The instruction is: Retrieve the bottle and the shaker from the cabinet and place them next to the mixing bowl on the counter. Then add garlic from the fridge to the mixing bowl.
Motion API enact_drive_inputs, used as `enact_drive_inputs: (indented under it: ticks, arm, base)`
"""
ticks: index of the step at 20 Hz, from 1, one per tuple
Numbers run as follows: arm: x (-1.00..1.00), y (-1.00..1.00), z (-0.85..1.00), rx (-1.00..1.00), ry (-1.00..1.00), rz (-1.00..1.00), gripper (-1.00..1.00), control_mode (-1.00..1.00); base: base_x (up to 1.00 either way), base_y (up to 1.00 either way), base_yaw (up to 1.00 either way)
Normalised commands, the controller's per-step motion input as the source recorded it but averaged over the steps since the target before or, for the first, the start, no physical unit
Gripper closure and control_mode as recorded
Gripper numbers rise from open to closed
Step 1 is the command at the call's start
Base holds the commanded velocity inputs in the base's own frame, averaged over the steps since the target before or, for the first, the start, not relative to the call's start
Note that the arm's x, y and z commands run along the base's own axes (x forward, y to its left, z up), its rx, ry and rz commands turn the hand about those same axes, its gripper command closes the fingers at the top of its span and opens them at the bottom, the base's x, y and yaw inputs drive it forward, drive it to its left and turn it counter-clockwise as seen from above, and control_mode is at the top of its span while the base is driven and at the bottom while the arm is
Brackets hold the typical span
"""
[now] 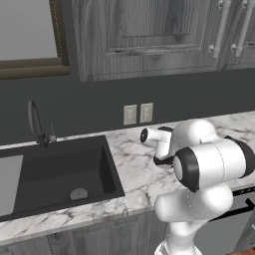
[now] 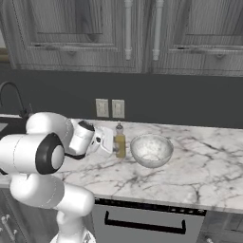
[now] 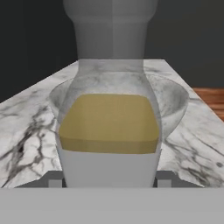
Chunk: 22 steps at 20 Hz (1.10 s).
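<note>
Bottle (image 2: 120,141) stood upright on the marble bench (image 2: 199,161), just beside the mixing bowl (image 2: 151,150), at its 9 o'clock in the right base view. End effector (image 2: 112,142) sat at the bottle's 9 o'clock, fingers either side of its base in the hand view, apparently holding it. Sink (image 1: 55,174) lay well apart.

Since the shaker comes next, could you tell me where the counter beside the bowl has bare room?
Free: the marble counter right of the bowl, and the strip in front of it toward the edge. Crowded: the bowl's left side, where the bottle stands close by with the gripper at it.
</note>
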Motion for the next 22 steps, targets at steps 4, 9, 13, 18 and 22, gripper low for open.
enact_drive_inputs:
  ticks: [4,9,13,18,22]
  arm:
    - [0.0,0.0,-0.11,0.0,0.0,-0.04,1.0,-1.0]
    - [0.0,0.0,-0.3,-0.02,0.0,-0.06,1.0,-1.0]
    - [0.0,-0.01,-0.15,-0.02,0.0,-0.05,1.0,-1.0]
    - [0.0,-0.19,-0.07,0.0,0.0,-0.04,1.0,-1.0]
    - [0.0,-0.06,-0.04,0.0,0.0,-0.02,1.0,-1.0]
  base:
    - [0.0,0.0,0.0]
    - [0.0,0.0,0.0]
    - [0.0,0.0,0.0]
    - [0.0,0.0,0.0]
    - [0.0,0.0,0.0]
